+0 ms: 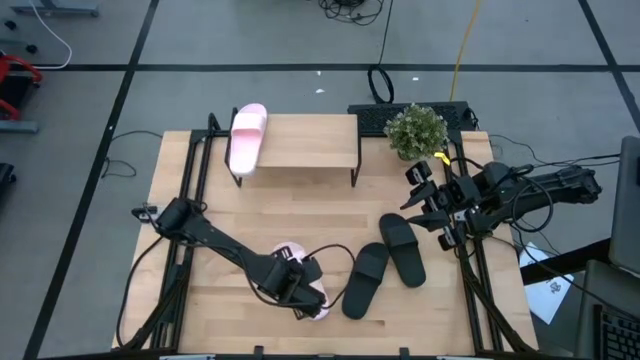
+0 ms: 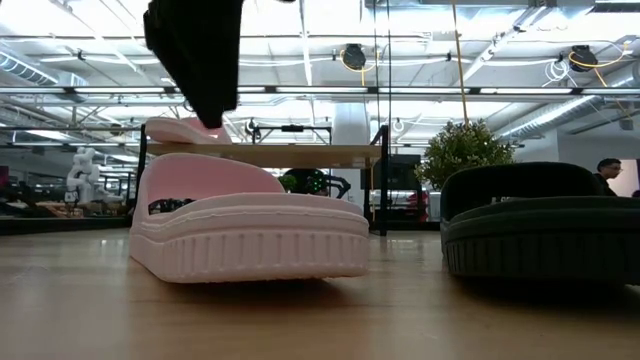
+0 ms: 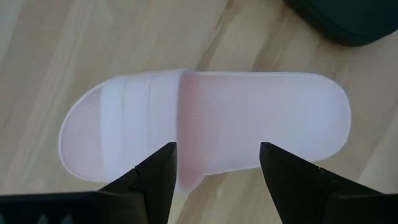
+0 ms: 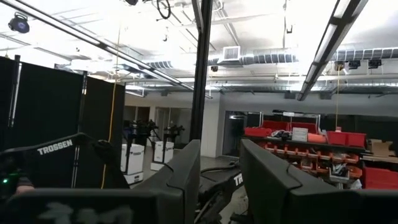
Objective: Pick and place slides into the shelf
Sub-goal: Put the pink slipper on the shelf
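Observation:
One pale pink slide (image 1: pixel 310 296) lies flat on its sole at the table's near side; the left wrist view shows it whole (image 3: pixel 205 124), strap toward one end. My left gripper (image 1: pixel 293 281) hovers open just above it, pointing down, fingertips (image 3: pixel 217 163) over its long edge; in the low view it (image 2: pixel 195 60) hangs clear of the slide (image 2: pixel 250 230). The other pink slide (image 1: pixel 246 138) rests on the left end of the shelf (image 1: pixel 310 140). Two black slides (image 1: pixel 365 280) (image 1: pixel 402 248) lie right of centre. My right gripper (image 1: pixel 422 197) waits open at the right edge.
A small potted plant (image 1: pixel 415 130) stands at the far right corner beside the shelf. A black slide (image 2: pixel 540 225) fills the low view's right side. Bare wood lies between the shelf and the slides. Cables and frame rails run along both table sides.

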